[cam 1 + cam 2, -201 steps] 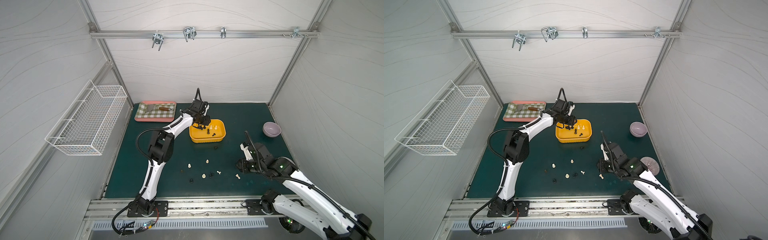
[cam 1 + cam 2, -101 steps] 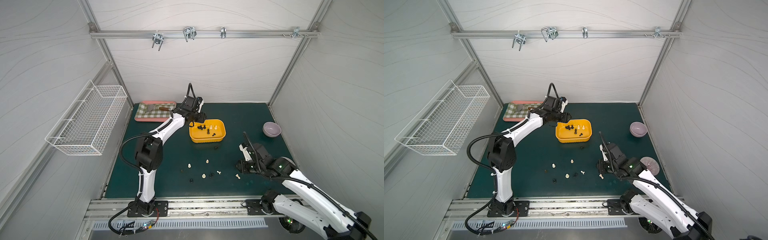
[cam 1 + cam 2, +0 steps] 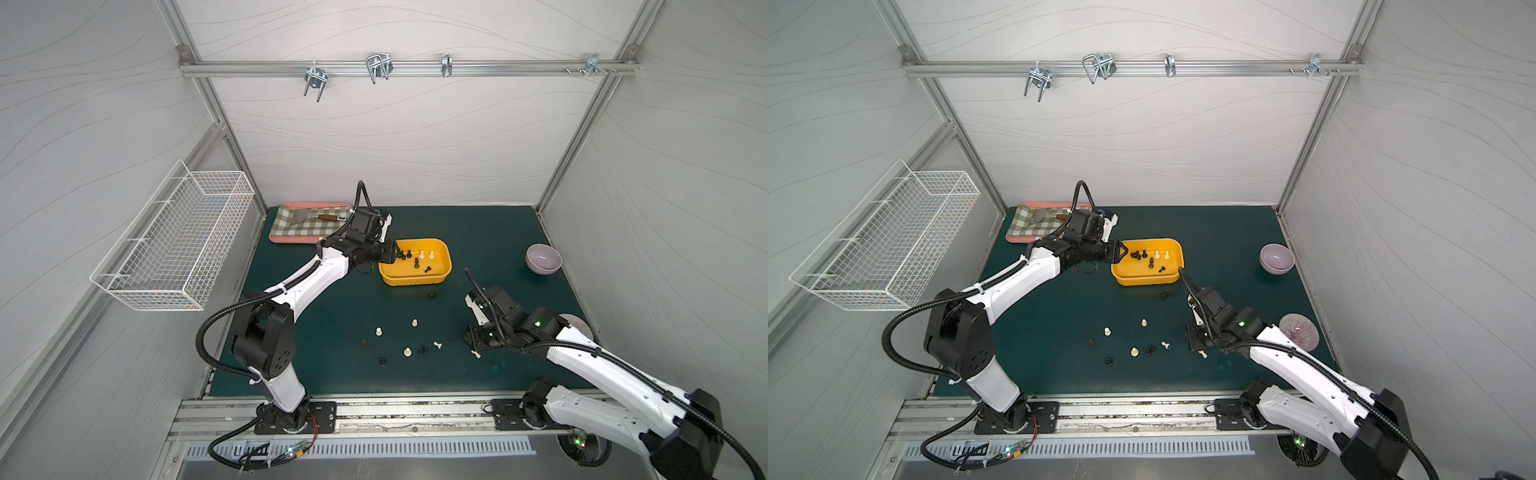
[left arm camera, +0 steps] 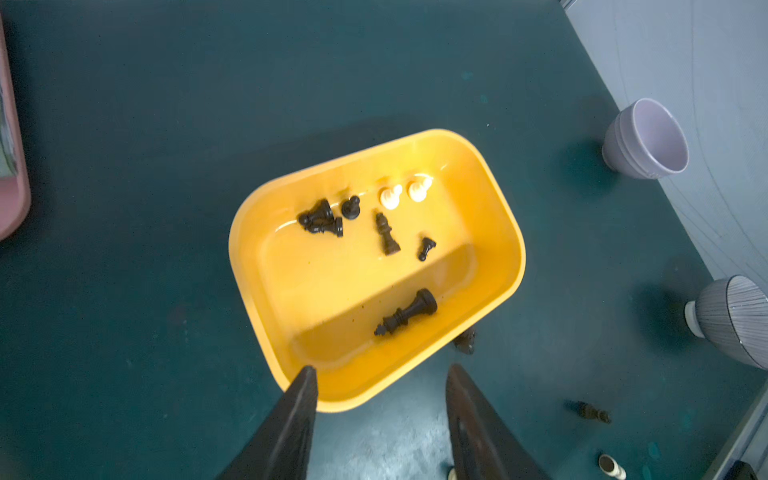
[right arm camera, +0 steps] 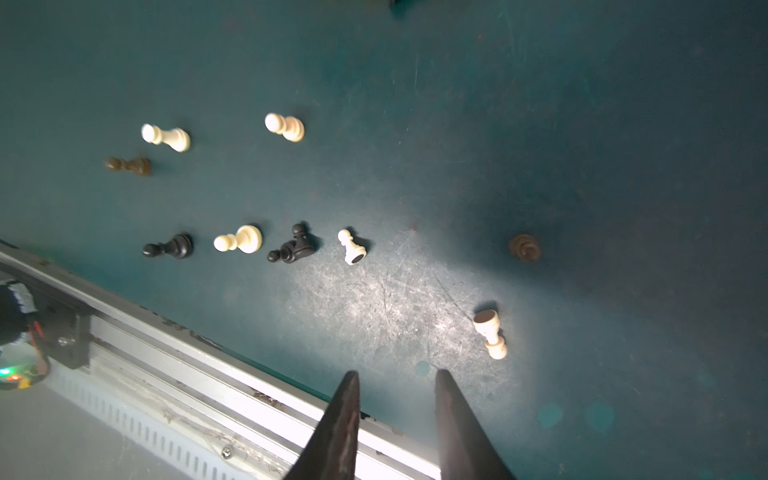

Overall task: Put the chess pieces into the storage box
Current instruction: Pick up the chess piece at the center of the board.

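The yellow storage box (image 3: 415, 279) (image 3: 1147, 281) (image 4: 332, 282) holds several black chess pieces (image 4: 386, 241) and two cream ones (image 4: 390, 196). My left gripper (image 3: 398, 253) (image 3: 1122, 253) (image 4: 380, 370) hovers at the box's left end, open and empty. Several more chess pieces (image 3: 407, 352) (image 3: 1134, 352) (image 5: 239, 240), cream, black and brown, lie scattered on the green mat in front. One dark piece (image 3: 432, 296) (image 4: 465, 343) lies just outside the box. My right gripper (image 3: 473, 338) (image 3: 1192, 338) (image 5: 395, 374) is low over the mat, open with a narrow gap, beside a toppled cream pawn (image 3: 476, 354) (image 5: 490, 332).
A pink-rimmed checkered tray (image 3: 307, 226) with a spatula sits at the back left. A white wire basket (image 3: 178, 245) hangs on the left wall. A lilac bowl (image 3: 543, 258) (image 4: 644, 139) and a ribbed cup (image 3: 1298, 330) stand at the right. The metal front rail (image 5: 208, 361) borders the mat.
My left arm has drawn back from over the box's back corner to its left end, with its elbow swung left. The right arm has hardly moved.
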You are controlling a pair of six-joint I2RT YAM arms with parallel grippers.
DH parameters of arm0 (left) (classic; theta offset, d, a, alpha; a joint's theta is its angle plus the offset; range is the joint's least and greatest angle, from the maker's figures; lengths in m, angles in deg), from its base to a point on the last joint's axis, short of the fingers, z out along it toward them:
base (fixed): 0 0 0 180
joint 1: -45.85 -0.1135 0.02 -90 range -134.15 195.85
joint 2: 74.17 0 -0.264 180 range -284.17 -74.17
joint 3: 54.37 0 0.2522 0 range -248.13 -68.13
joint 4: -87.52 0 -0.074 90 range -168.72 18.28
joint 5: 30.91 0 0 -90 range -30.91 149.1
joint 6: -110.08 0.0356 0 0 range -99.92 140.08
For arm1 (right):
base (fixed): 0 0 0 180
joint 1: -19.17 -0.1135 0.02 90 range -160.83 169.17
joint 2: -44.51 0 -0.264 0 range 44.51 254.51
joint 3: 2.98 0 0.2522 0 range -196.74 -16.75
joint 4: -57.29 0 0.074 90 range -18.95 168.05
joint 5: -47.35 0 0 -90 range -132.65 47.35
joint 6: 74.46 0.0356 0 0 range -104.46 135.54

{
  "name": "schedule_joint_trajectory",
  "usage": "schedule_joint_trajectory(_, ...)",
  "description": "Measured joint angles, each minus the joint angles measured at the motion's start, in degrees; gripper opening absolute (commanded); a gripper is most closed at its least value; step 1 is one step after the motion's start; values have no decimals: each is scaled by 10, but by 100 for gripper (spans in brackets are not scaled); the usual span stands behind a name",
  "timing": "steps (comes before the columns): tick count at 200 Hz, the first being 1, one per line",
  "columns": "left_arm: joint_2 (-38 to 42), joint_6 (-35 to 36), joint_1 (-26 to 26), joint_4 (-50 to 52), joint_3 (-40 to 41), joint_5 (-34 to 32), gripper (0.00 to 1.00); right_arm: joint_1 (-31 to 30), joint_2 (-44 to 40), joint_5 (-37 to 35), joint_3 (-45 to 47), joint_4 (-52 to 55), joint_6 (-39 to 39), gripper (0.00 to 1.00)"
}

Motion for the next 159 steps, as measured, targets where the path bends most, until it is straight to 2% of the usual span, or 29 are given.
schedule_joint_trajectory(71,120,-52,0,-24,197,-3,52,-72,109,-22,-17,-32,-10,33)
schedule_joint_trajectory(159,219,-76,0,-18,296,-16,52,-135,249,-17,-77,-96,-28,33)
